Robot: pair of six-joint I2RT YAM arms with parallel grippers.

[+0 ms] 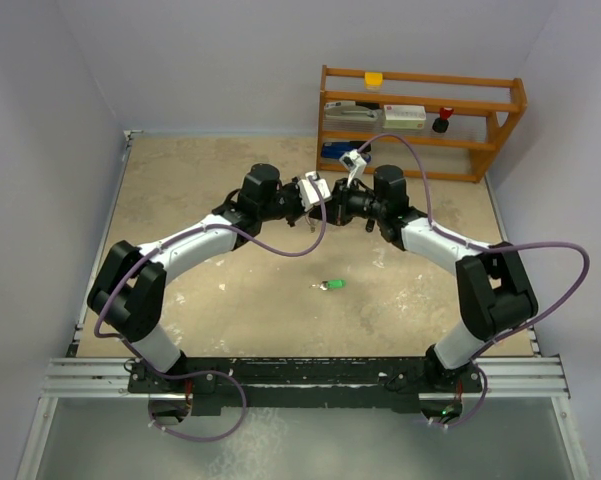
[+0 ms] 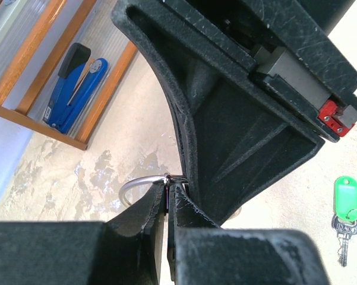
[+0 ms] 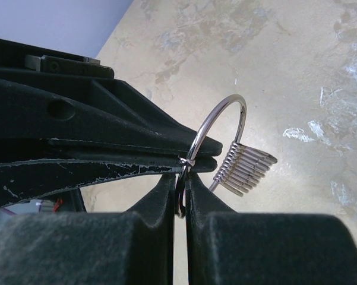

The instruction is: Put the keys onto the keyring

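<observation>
Mottled beige worktop (image 1: 230, 300) fills the scene, enclosed by pale lilac walls, with a wooden shelf (image 1: 420, 82) standing at its far right corner and a blue stapler (image 2: 77, 89) on the shelf's lowest level. Two black and white robot arms reach in from the near edge and meet above the far middle of the worktop. The left hand (image 2: 168, 193) is fully closed, its fingertips pinching the wire of the keyring (image 3: 207, 127). The right hand (image 3: 181, 190) is closed down to a thin gap and grips the same ring, just beside the left hand's fingertips. The keyring is held in the air between the two hands, its free arc curving out past them. A fanned cluster of thin silver metal pieces hangs on the ring. A green-headed key (image 2: 346, 196) lies flat on the worktop, well apart from the hands, nearer the arm bases, with small silver keys bunched at one end.
</observation>
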